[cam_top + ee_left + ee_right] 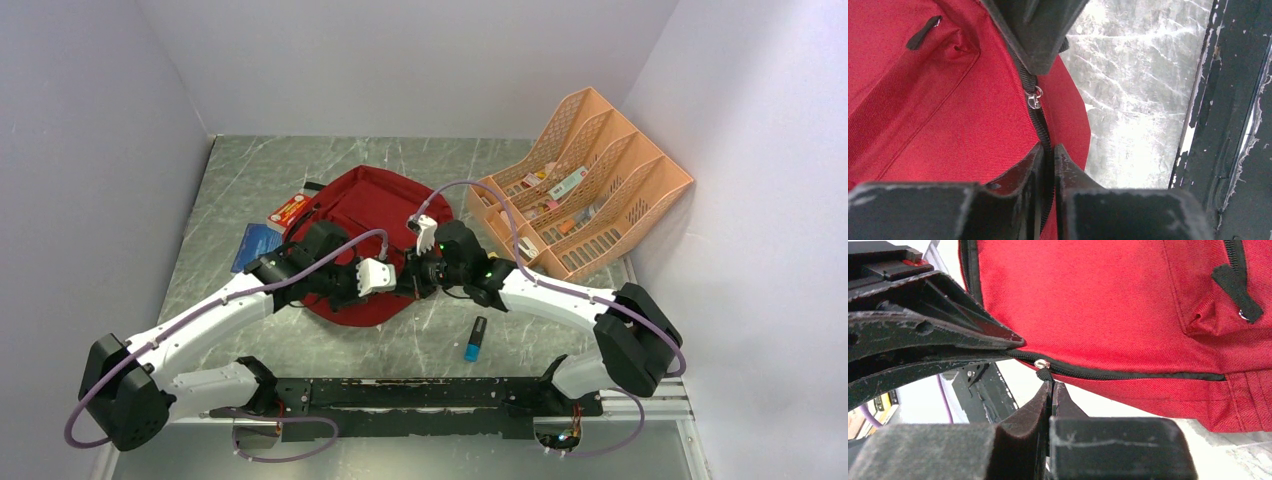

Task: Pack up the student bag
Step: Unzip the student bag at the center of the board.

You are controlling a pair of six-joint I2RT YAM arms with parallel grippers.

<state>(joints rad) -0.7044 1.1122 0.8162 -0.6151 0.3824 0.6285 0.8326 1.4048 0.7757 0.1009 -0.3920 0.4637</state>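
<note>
**Position.** The bag (365, 205) lies flat on the bench (440, 160), about centre and slightly left. Both arms meet at its near right edge.

**Overhead view.** Only this view shows the surroundings:
- a peach organiser (585, 180) stands at the far right
- a blue book (255, 247) and a red card (289, 210) lie just beside the bag's left side
- a blue-ended marker (475, 340) lies apart on the near side

How the claws grip cannot be read from here.

**Left wrist view.** The left claw (1048, 152) is nearly pressed together, with the black zip (1040, 125) running between its fingers — it is pinching the bag's seam. The silver slider (1034, 97) sits just beyond the tips.

**Right wrist view.** This view supplies what the other hides. The right claw (1052, 387) is pressed together on the short black zip pull (1044, 375) hanging from the slider. To the right of the slider the zip shows as a thin, shut line. A second pull tab (1238, 287) hangs on the front pocket — neither claw touches it.
</note>
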